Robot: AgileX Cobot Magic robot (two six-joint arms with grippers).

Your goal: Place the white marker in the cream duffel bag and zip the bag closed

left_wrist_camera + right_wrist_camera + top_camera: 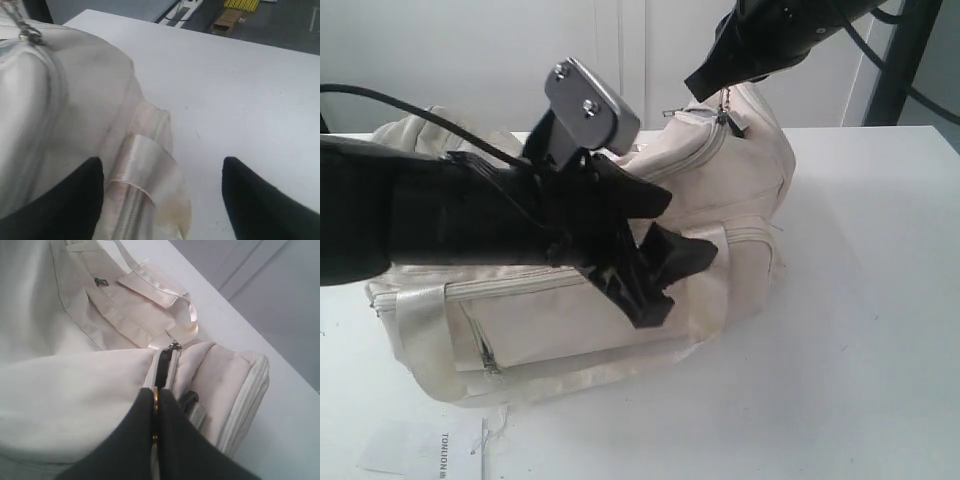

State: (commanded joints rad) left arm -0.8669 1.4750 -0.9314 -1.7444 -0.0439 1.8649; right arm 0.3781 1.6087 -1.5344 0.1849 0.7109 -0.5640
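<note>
Left hand (162,200): open wide, fingers (75,200) well apart, gripping nothing. Hangs over the front of the bag (745,190), toward its right end in the exterior view. One finger over cream fabric, the other over bare tabletop (860,330). Touching the fabric or just above it: cannot tell. Shiny handle (142,160) loop in the gap between the fingers, nearer the finger over the bag, with what looks like a zip line beneath it.

Right hand (155,395): closed tight, fingers pressed together on a brass-coloured bit of the zip pull (728,108), a short chain at the high right end of the bag. Sits on the top zip line, above the bag in the exterior view. Just ahead of the fingertips, a short dark gap in the zip, ending at a metal slider (173,345).

Bag: slumped on the white tabletop, front pocket (560,315) facing the exterior camera, right end higher than left. Small dark zip tab (490,357) at the pocket's lower left. Curved top zip visible near the right end only. Left arm (440,220) across the middle, hiding much of the upper front.

Marker: out of sight in every view; whether inside the bag, cannot tell.

Slip of paper (420,448), printed, flat on the tabletop at front left, just clear of the bag.
</note>
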